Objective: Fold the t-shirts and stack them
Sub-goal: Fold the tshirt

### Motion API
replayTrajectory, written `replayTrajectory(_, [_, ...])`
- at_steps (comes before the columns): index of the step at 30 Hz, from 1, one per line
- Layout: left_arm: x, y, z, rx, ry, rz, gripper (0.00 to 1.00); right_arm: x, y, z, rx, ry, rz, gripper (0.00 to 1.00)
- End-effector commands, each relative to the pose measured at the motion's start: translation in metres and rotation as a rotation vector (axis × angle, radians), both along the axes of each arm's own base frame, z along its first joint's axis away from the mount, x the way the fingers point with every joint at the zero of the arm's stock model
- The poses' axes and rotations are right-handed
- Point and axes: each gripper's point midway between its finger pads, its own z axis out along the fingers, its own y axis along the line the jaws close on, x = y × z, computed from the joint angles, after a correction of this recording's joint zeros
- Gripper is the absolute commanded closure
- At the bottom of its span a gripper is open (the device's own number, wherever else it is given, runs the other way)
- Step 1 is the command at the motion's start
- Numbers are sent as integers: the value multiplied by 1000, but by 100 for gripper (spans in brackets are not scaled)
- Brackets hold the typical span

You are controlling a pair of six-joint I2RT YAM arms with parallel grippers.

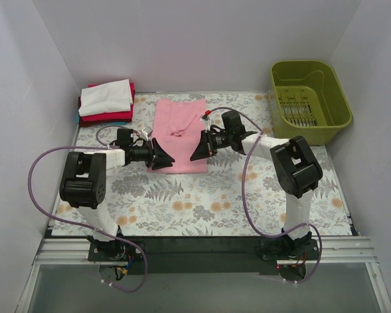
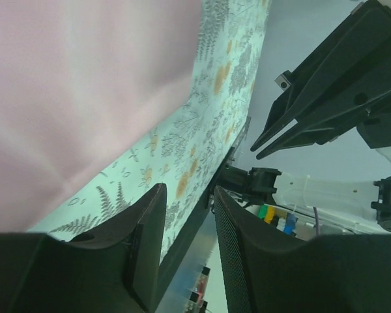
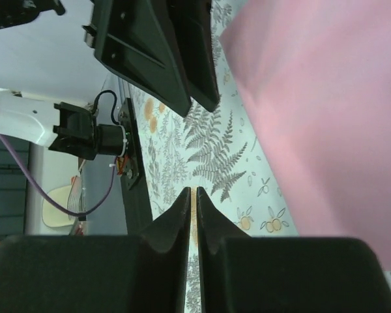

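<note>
A light pink t-shirt (image 1: 180, 134) lies folded into a long rectangle in the middle of the floral table cloth (image 1: 182, 202). At the back left sits a stack of folded t-shirts: white (image 1: 105, 98) on top, red (image 1: 107, 116) under it, a teal edge (image 1: 79, 119) at the bottom. My left gripper (image 1: 164, 155) hovers at the pink shirt's near left edge, open and holding nothing (image 2: 189, 192). Facing it at the near right edge, my right gripper (image 1: 199, 149) is parted by only a thin slit, with nothing between its fingers (image 3: 193, 190). Pink cloth (image 2: 72, 85) (image 3: 326, 98) fills part of both wrist views.
A green plastic basket (image 1: 309, 98) stands at the back right corner. White walls close in the table on three sides. The two grippers point at each other a short gap apart over the pink shirt's near end.
</note>
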Motion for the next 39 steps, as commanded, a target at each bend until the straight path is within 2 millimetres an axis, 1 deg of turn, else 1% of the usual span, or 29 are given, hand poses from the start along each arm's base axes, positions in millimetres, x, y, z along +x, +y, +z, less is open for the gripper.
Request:
replayTrajectory(1, [5, 18, -12, 64, -21, 19, 66, 5, 1, -43, -63, 43, -10, 88])
replayTrajectory(3, [7, 28, -24, 95, -19, 33, 66, 8, -1, -55, -86, 39, -22, 89])
replayTrajectory(4, [8, 32, -31, 115, -12, 42, 67, 7, -3, -68, -104, 42, -20, 89])
replayTrajectory(5, [6, 36, -43, 127, 34, 51, 66, 7, -3, -73, -111, 41, -18, 89])
replayTrajectory(7, [-1, 40, -56, 135, 80, 60, 67, 6, -10, -96, -161, 40, -21, 89])
replayTrajectory(8, [3, 52, -60, 142, 89, 98, 67, 5, -11, -103, -180, 37, -21, 89])
replayTrajectory(9, [1, 55, -64, 143, 102, 106, 67, 6, -18, -112, -219, 42, -38, 89])
replayTrajectory(11, [-1, 54, -66, 133, 110, 100, 67, 6, -24, -125, -260, 29, -39, 89])
replayTrajectory(13, [-5, 53, -69, 124, 135, 100, 67, 5, -31, -131, -288, 46, -42, 88])
replayTrajectory(15, [-7, 51, -58, 98, 118, 85, 66, 2, -36, -129, -297, 32, -20, 88])
replayTrajectory(18, [-12, 49, -40, 79, 92, 58, 66, 0, -39, -102, -279, -31, 21, 86])
replayTrajectory(19, [-12, 48, -24, 72, 46, 46, 66, 1, -37, -83, -258, -69, 30, 83])
replayTrajectory(20, [-10, 49, -12, 76, 28, 38, 66, -3, -38, -71, -240, -67, 50, 80])
replayTrajectory(21, [-6, 50, -1, 90, -48, 11, 66, -3, -38, -61, -225, -98, 63, 78])
replayTrajectory(22, [-9, 51, 12, 106, -86, -16, 65, -3, -37, -40, -198, -142, 69, 72])
replayTrajectory(23, [4, 54, 31, 137, -185, -34, 64, -1, -37, -27, -184, -168, 76, 69])
replayTrajectory(24, [8, 59, 33, 197, -305, -84, 63, 1, -37, -10, -168, -241, 83, 66])
replayTrajectory(25, [4, 62, 37, 228, -333, -119, 63, 3, -37, -2, -164, -291, 89, 62])
replayTrajectory(27, [9, 69, 47, 305, -484, -179, 62, 10, -41, 13, -188, -395, 84, 60])
replayTrajectory(28, [10, 77, 41, 373, -573, -232, 62, 15, -44, 13, -205, -506, 115, 59])
replayTrajectory(29, [11, 80, 45, 408, -653, -262, 62, 23, -49, 9, -259, -571, 107, 59])
replayTrajectory(30, [9, 82, 41, 430, -701, -293, 62, 22, -50, 10, -279, -639, 136, 59])
replayTrajectory(32, [14, 85, 38, 490, -883, -381, 61, 27, -54, 3, -332, -810, 206, 56])
replayTrajectory(33, [9, 85, 35, 506, -936, -416, 61, 27, -55, -7, -390, -864, 234, 55])
replayTrajectory(34, [11, 87, 31, 542, -1049, -484, 61, 26, -56, -12, -408, -902, 261, 55])
replayTrajectory(35, [9, 86, 28, 553, -1093, -516, 60, 29, -57, -15, -430, -979, 299, 54])
replayTrajectory(36, [7, 85, 25, 565, -1138, -554, 60, 23, -57, -24, -442, -1000, 332, 54])
replayTrajectory(38, [3, 89, 12, 600, -1166, -596, 60, 26, -55, -29, -460, -1099, 373, 50])
replayTrajectory(39, [3, 90, 9, 608, -1167, -595, 60, 21, -52, -35, -461, -1120, 404, 49])
